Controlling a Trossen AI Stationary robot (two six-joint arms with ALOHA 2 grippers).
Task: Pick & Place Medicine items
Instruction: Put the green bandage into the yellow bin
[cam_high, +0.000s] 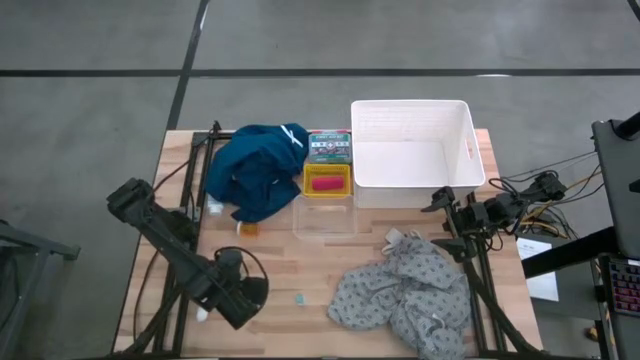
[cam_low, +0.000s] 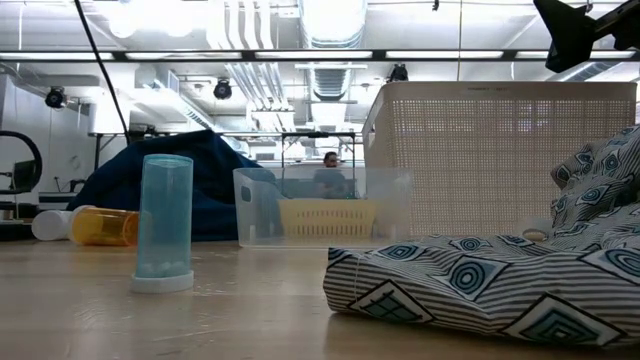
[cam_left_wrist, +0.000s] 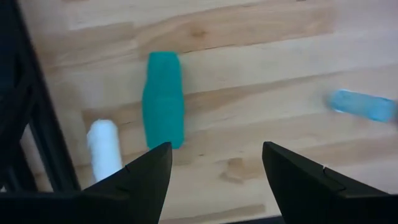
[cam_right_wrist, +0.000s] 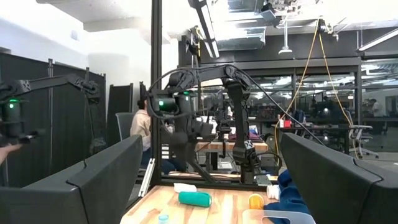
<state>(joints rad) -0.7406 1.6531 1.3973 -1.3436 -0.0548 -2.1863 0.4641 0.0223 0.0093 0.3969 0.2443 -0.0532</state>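
i see my left claw (cam_left_wrist: 211, 165) released above the green tube (cam_left_wrist: 163, 98), nothing grasped yet, tubes still loose beside it.

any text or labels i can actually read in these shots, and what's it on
None can be read.
Green box behind the yellow tray: carries print, too small to read.
White basket: small red mark on its right rim, too small to read.
Orange bottle: no label readable.
Blue tube, green tube: no print visible.
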